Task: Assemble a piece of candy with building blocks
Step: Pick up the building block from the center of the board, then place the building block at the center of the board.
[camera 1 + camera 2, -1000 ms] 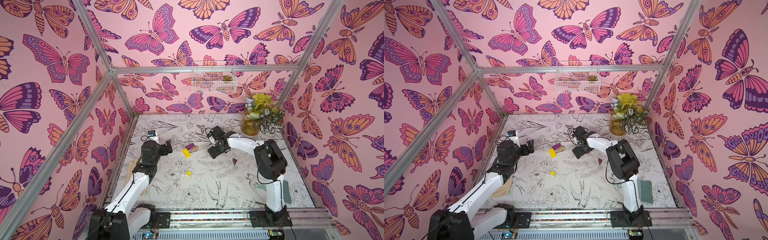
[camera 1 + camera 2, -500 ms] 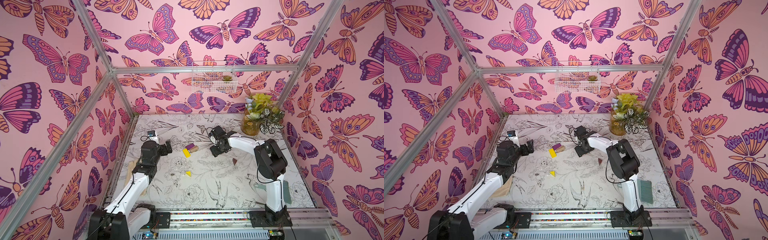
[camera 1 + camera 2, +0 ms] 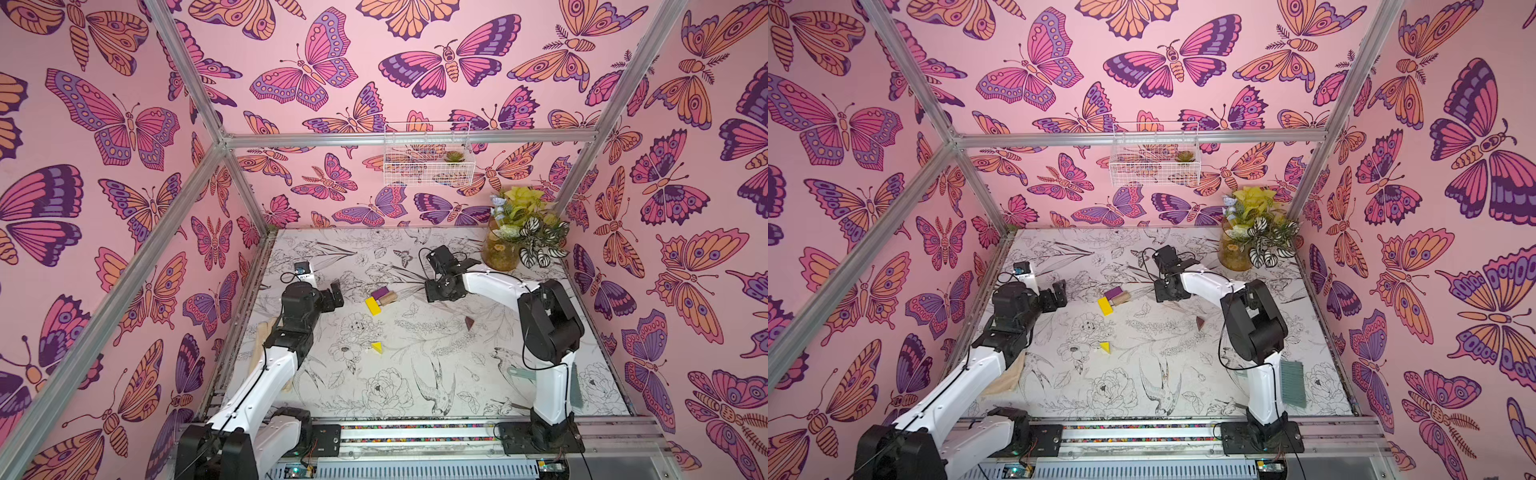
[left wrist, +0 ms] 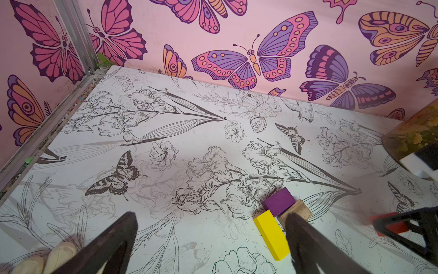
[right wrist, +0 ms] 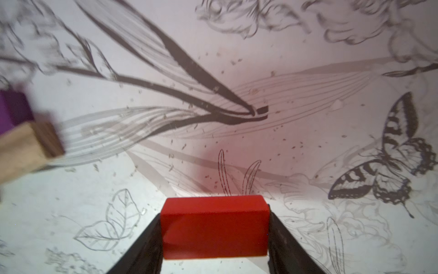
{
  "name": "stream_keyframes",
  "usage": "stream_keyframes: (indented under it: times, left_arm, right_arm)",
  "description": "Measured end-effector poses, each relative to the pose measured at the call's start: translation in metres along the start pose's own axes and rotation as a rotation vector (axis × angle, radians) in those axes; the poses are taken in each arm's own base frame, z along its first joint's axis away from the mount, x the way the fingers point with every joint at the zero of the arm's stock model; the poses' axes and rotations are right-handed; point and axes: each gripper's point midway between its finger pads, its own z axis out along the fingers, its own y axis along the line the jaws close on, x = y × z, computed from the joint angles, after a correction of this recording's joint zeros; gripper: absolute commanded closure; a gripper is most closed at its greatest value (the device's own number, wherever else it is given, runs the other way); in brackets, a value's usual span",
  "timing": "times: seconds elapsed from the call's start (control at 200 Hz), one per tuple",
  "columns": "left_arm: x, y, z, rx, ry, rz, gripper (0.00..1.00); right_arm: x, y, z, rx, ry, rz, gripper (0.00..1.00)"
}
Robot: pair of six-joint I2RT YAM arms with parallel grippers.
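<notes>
Six blocks (image 3: 372, 306): three rectangular ones clustered near the middle of the worktop (image 3: 457, 374), two triangles (image 3: 377, 347) apart, one red block (image 5: 214, 227) clamped in my right gripper (image 5: 214, 218). My left gripper (image 4: 211, 215) gapes wide.

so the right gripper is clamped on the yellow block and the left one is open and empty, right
No: the right gripper is clamped on the red block, not the yellow one; the right wrist view shows it. The yellow block lies by the purple block. The left gripper is open and empty.
</notes>
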Motion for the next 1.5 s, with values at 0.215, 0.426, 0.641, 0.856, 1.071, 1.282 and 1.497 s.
stream_keyframes:
  times: [0.215,0.426,0.641,0.856,1.071,1.282,1.497]
  left_arm:
    - [0.000,0.000,0.000,0.000,0.000,0.000,0.00]
    - [-0.001,0.000,-0.003,0.000,-0.001,0.000,0.00]
    - [0.000,0.000,-0.003,0.000,0.002,0.001,0.00]
    - [0.005,0.001,0.001,-0.004,0.022,0.002,0.00]
    - [0.007,0.001,0.003,-0.003,0.029,0.002,0.00]
    - [0.007,0.001,0.003,-0.003,0.030,0.002,0.00]
    - [0.007,0.001,0.003,-0.003,0.030,0.002,0.00]
  right_arm:
    - [-0.020,0.003,-0.001,0.009,-0.049,0.136,0.45]
    - [-0.008,0.001,0.024,0.028,0.001,0.165,0.44]
    - [-0.002,0.000,0.031,0.039,0.036,0.151,0.42]
    - [-0.009,0.001,0.028,0.045,0.028,0.128,0.39]
    - [-0.003,-0.005,0.037,0.100,0.054,0.090,0.37]
    - [-0.001,-0.006,0.036,0.111,0.060,0.078,0.36]
    - [-0.001,-0.006,0.038,0.111,0.063,0.078,0.28]
